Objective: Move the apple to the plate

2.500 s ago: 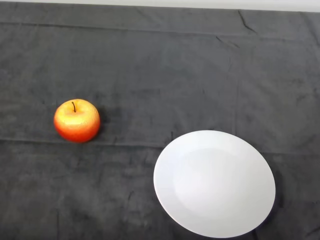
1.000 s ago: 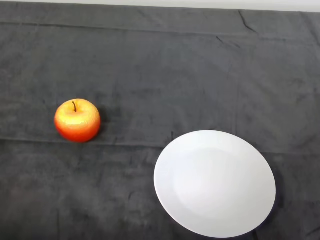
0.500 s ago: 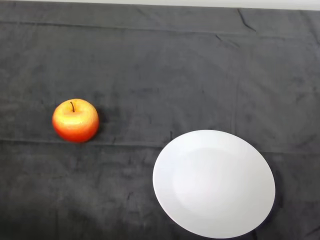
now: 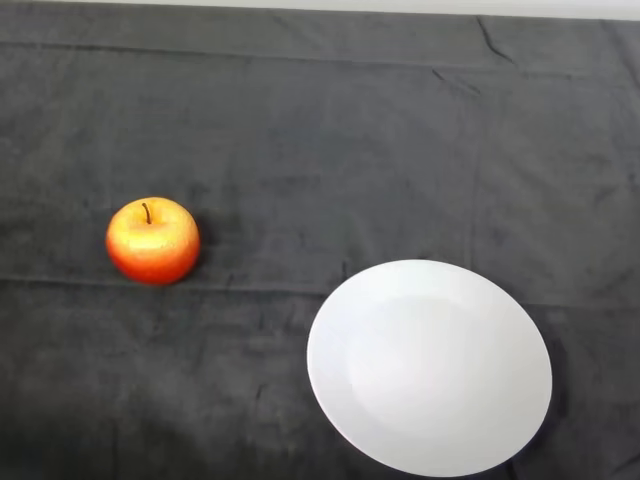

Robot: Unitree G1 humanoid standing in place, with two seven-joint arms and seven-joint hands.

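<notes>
Sitting upright on the dark cloth of my desk [image 4: 320,110], stem up, the apple [image 4: 153,241] lies well apart from the white plate [image 4: 430,366], to its left.

Apple [image 4: 153,241]: upright on the cloth [image 4: 330,150] covering the counter, stem up, toward the left side at mid-depth. Plate [image 4: 429,367]: flat on the same cloth, right of the apple and nearer the front edge (well apart from it, nothing between). Cloth extends behind both items to the far edge of the counter.
</notes>
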